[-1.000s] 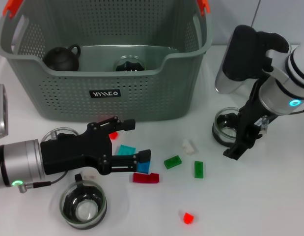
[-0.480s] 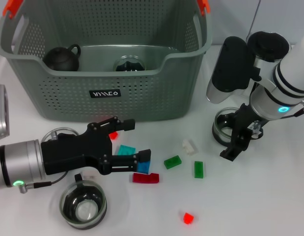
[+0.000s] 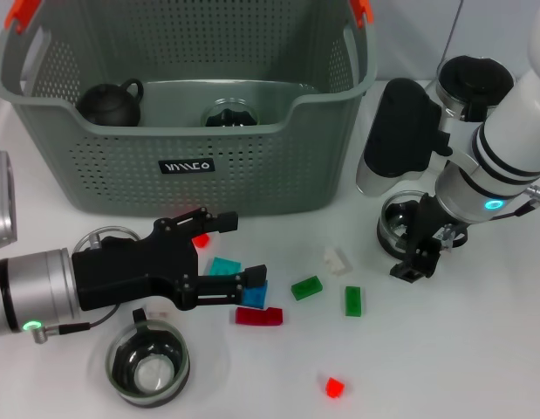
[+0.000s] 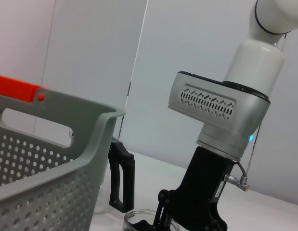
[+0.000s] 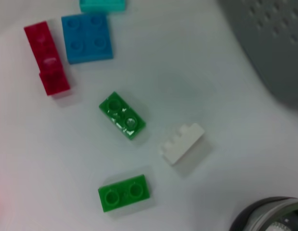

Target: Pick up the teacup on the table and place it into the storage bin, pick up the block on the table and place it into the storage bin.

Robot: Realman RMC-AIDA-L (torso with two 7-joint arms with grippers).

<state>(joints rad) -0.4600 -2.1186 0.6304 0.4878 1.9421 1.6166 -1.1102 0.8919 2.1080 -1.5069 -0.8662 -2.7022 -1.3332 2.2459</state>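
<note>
Nearest the front edge of the table [image 3: 479,367], a glass teacup [image 3: 148,364] stands left and a small red block [image 3: 335,387] right. Behind them the left gripper [image 3: 235,255] hovers low, fingers apart, over blue [image 3: 255,295] and teal blocks [image 3: 223,265]. Green blocks [image 3: 306,287] lie mid-table. At right, the right gripper [image 3: 415,255] sits against a second teacup [image 3: 393,223]; whether it grips, I cannot tell. The bin [image 3: 187,166] stands at the back.
</note>
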